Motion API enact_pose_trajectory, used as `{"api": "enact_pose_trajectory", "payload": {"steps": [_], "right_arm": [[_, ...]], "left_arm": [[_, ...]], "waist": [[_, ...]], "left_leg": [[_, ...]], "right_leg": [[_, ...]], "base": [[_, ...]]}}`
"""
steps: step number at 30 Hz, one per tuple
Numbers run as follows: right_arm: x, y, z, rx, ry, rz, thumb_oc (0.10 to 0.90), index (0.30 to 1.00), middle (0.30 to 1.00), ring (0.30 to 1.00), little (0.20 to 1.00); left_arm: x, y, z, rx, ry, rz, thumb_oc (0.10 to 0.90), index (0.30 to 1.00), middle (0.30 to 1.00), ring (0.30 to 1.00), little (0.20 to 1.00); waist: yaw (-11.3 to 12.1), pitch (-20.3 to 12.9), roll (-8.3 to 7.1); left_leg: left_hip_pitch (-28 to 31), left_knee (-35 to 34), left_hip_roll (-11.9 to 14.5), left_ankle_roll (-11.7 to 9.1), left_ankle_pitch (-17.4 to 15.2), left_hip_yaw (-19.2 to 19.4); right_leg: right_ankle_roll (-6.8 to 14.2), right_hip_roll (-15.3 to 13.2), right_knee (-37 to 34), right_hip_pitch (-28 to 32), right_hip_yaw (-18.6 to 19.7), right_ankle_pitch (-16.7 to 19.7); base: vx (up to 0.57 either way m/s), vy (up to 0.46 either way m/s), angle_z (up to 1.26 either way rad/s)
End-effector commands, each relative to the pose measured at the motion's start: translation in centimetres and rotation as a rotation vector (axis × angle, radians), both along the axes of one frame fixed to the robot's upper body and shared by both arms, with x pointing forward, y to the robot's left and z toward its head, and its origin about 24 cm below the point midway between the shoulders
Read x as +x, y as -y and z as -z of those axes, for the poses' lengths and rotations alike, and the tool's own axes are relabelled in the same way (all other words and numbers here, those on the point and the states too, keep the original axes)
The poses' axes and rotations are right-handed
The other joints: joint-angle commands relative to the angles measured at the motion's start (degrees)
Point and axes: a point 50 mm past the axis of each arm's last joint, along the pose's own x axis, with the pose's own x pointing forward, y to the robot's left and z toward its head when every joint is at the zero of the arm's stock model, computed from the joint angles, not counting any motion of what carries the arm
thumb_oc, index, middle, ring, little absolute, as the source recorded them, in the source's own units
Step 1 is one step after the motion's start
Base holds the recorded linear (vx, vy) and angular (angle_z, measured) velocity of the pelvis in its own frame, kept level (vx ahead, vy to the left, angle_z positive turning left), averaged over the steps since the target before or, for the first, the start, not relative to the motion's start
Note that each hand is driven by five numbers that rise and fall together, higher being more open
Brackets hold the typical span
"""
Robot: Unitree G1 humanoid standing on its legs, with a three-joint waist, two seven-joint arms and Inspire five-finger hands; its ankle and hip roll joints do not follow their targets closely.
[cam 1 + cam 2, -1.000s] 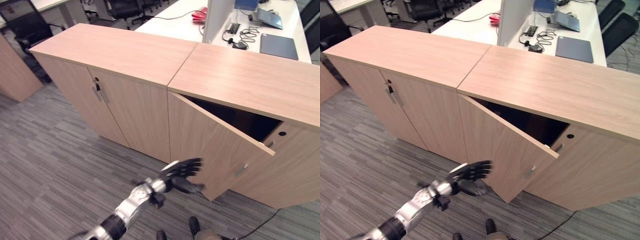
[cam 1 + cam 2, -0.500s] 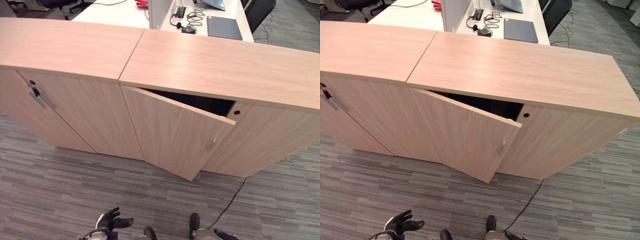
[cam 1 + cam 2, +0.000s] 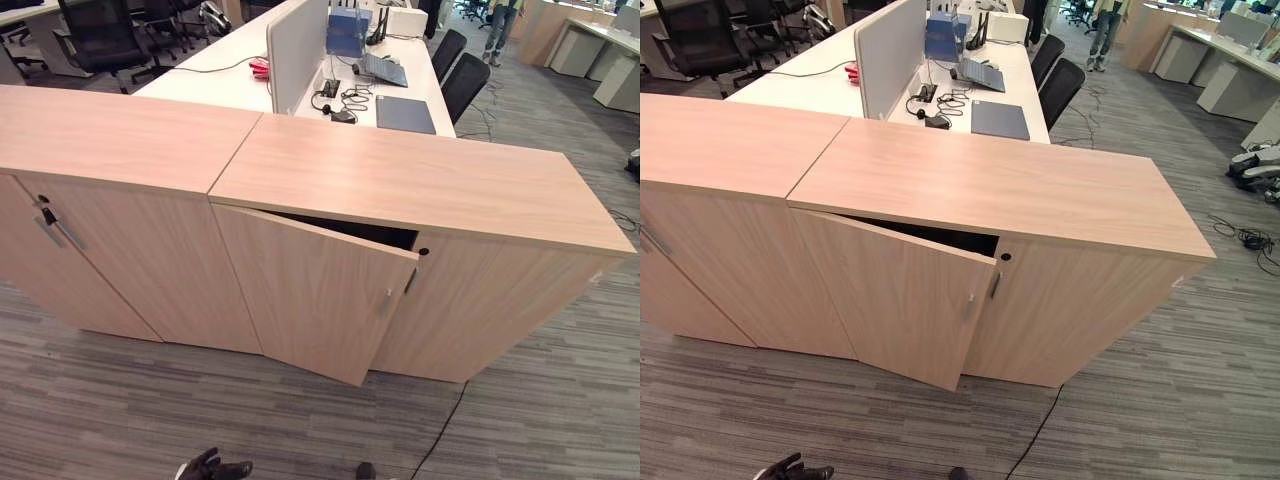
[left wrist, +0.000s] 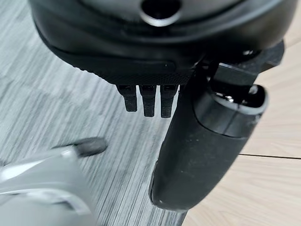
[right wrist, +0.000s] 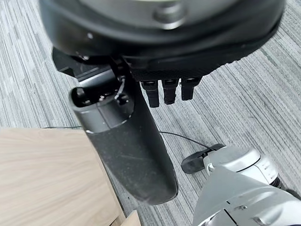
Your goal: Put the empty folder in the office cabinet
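Note:
The right-hand wooden office cabinet [image 3: 400, 180] stands with its left door [image 3: 310, 290] ajar, hinged at its left side, and a dark gap [image 3: 350, 228] shows behind the door's top edge. A small metal handle [image 3: 385, 303] sits near the door's free edge. My left hand [image 3: 212, 468] hangs low over the carpet, well in front of the door, open and holding nothing; its wrist view shows the thumb [image 4: 202, 141] straight beside the wood. My right hand [image 5: 127, 146] is open over the carpet, with nothing in it.
A second cabinet [image 3: 100, 140] with shut doors joins on the left. Behind both runs a white desk [image 3: 230, 75] with a divider [image 3: 295, 40], a closed laptop [image 3: 405, 113] and cables. Office chairs [image 3: 455, 70] stand beyond. Grey carpet [image 3: 520, 420] spreads in front.
My left hand has come away from the door's lower edge and dropped lower over the carpet. The camera has pulled back and turned right; the door stays ajar.

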Motion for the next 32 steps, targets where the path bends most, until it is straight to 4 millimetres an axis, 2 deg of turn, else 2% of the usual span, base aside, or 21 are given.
{"api": "enact_pose_trajectory", "payload": {"steps": [1, 2, 4, 5, 9, 10, 11, 14, 23, 28, 32], "right_arm": [[2.5, 1.6, -0.6, -0.048, 0.061, -0.021, 0.800, 0.900, 0.900, 0.900, 0.900], [2.7, 1.5, -0.6, -0.048, 0.060, -0.035, 0.800, 0.900, 0.900, 0.900, 0.900], [3.2, 1.4, -0.6, -0.049, 0.068, -0.064, 0.800, 0.900, 0.900, 0.900, 0.900], [3.5, 1.2, -0.6, -0.050, 0.073, -0.084, 0.800, 0.900, 0.900, 0.900, 0.900], [3.7, 0.9, -0.5, -0.046, 0.074, -0.109, 0.800, 0.900, 0.900, 0.900, 0.900], [3.7, 0.8, -0.5, -0.041, 0.072, -0.113, 0.800, 0.900, 0.900, 0.900, 0.900], [3.4, 0.5, -0.4, -0.030, 0.058, -0.124, 0.800, 0.900, 0.900, 0.900, 0.900], [3.1, -0.1, -0.2, -0.016, 0.040, -0.152, 0.800, 0.900, 0.900, 0.900, 0.900], [2.3, -1.0, 0.1, -0.001, 0.006, -0.171, 0.800, 0.900, 0.900, 0.900, 0.900], [2.3, -0.8, 0.1, -0.013, 0.008, -0.165, 0.800, 0.900, 0.900, 0.900, 0.900], [2.5, -0.7, 0.1, -0.016, 0.014, -0.169, 0.800, 0.900, 0.900, 0.900, 0.900]], "left_arm": [[2.3, 0.2, -0.3, -0.029, 0.090, -0.019, 0.800, 0.900, 0.900, 0.900, 0.900], [2.2, 0.6, -0.2, -0.038, 0.081, -0.006, 0.800, 0.900, 0.900, 0.900, 0.900], [1.9, 1.1, 0.1, -0.050, 0.063, 0.019, 0.800, 0.900, 0.900, 0.900, 0.900], [1.6, 1.7, 0.3, -0.063, 0.043, 0.046, 0.800, 0.900, 0.900, 0.900, 0.900], [0.8, 2.1, 0.6, -0.082, 0.002, 0.080, 0.800, 0.900, 0.900, 0.900, 0.900], [0.5, 2.3, 0.7, -0.092, -0.012, 0.089, 0.800, 0.900, 0.900, 0.900, 0.900], [0.2, 2.9, 0.9, -0.123, -0.035, 0.117, 0.800, 0.900, 0.900, 0.900, 0.900], [0.8, 3.5, 0.9, -0.112, -0.048, 0.240, 0.800, 0.900, 0.900, 0.900, 0.900], [4.4, 4.2, 0.3, -0.033, 0.031, 0.428, 0.800, 0.900, 0.900, 0.900, 0.900], [4.6, 4.1, 0.2, 0.015, 0.027, 0.493, 0.800, 0.900, 0.900, 0.900, 0.900], [3.6, 4.4, 0.5, -0.011, -0.010, 0.491, 0.800, 0.900, 0.900, 0.900, 0.900]], "waist": [[0.8, 3.8, -1.60], [1.2, 3.9, -1.45], [1.5, 4.2, -0.98], [1.6, 4.0, -0.24], [1.3, 3.2, 0.82], [1.1, 2.6, 1.16], [0.2, 1.0, 1.94], [-0.7, -0.4, 2.97], [-1.8, -1.9, 3.70], [-1.7, -2.1, 3.68], [-1.6, -2.1, 3.71]], "left_leg": [[-5.9, 2.3, -8.9, 2.2, -3.8, -12.6], [-6.8, 1.7, -10.7, 2.5, -3.9, -14.7], [-7.4, 1.7, -12.8, 2.5, -4.0, -17.1], [-7.7, 1.1, -14.3, 2.7, -3.6, -18.5], [-4.5, -3.7, -13.9, 3.1, -2.9, -17.9], [-3.2, -6.0, -13.6, 3.2, -2.4, -17.5], [-0.7, -11.4, -13.0, 3.3, -0.7, -17.0], [2.1, -16.9, -12.7, 3.7, 0.9, -16.6], [3.1, -16.9, -13.2, 4.0, -0.3, -15.8], [3.2, -16.9, -13.3, 4.2, -0.5, -15.1], [3.3, -16.9, -13.3, 4.4, -0.6, -14.5]], "right_leg": [[2.6, 1.6, 2.6, 2.0, 1.6, -8.0], [2.7, 1.7, 2.8, 1.7, 2.1, -7.8], [2.9, 2.0, 3.3, 1.5, 3.2, -7.5], [3.0, 2.3, 3.5, 1.4, 4.2, -7.4], [3.1, 2.9, 3.4, 1.7, 4.6, -7.3], [3.1, 2.9, 3.3, 1.9, 4.6, -7.3], [3.4, 2.8, 2.8, 1.9, 4.5, -7.1], [3.6, 2.8, 1.8, 2.1, 4.8, -6.9], [4.4, 1.8, 0.6, 3.7, 5.2, -6.4], [4.8, 1.6, 0.5, 3.6, 5.7, -5.9], [5.1, 1.3, 0.4, 3.5, 6.0, -5.7]], "base": [[0.00, 0.008, -0.30], [0.01, 0.033, -0.36], [0.02, 0.078, -0.34], [0.03, 0.085, -0.32], [0.05, 0.081, -0.57], [0.07, 0.123, -0.24], [0.08, 0.166, -0.18], [0.05, 0.112, -0.14], [0.01, 0.054, -0.05], [-0.01, 0.028, -0.07], [-0.02, 0.021, -0.11]]}}
